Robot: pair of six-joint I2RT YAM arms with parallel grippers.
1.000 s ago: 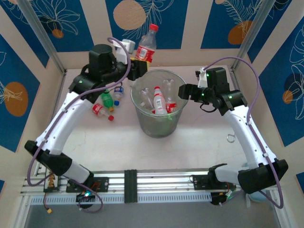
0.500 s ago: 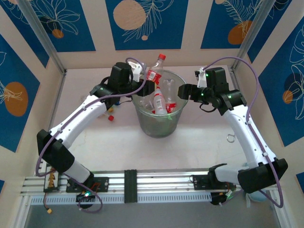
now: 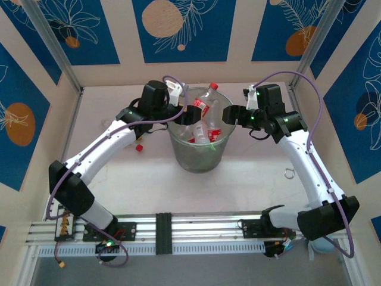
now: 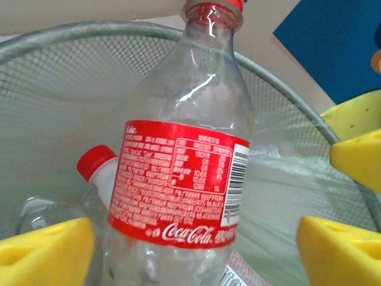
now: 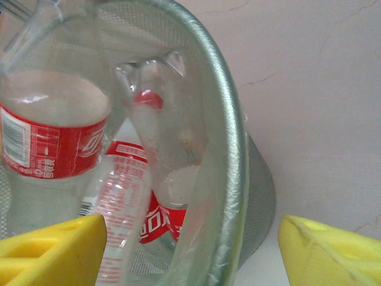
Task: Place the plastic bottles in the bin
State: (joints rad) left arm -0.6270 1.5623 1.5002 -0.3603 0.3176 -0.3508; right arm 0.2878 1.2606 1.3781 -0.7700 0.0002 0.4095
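Seemingly well along: clear red-labelled plastic bottles [image 5: 122, 202] are filling the round silver mesh bin [image 3: 178, 150]; left gripper [image 3: 191, 113] and right gripper [image 3: 228, 113] are hanging with jaws spread, holding nothing; a few bottles are still lying outside.

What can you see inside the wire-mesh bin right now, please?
Several clear, red-labelled bottles lie piled inside the bin; another bottle stands tilted, its red cap above the rim. They cover the floor, so anything beneath is hidden.
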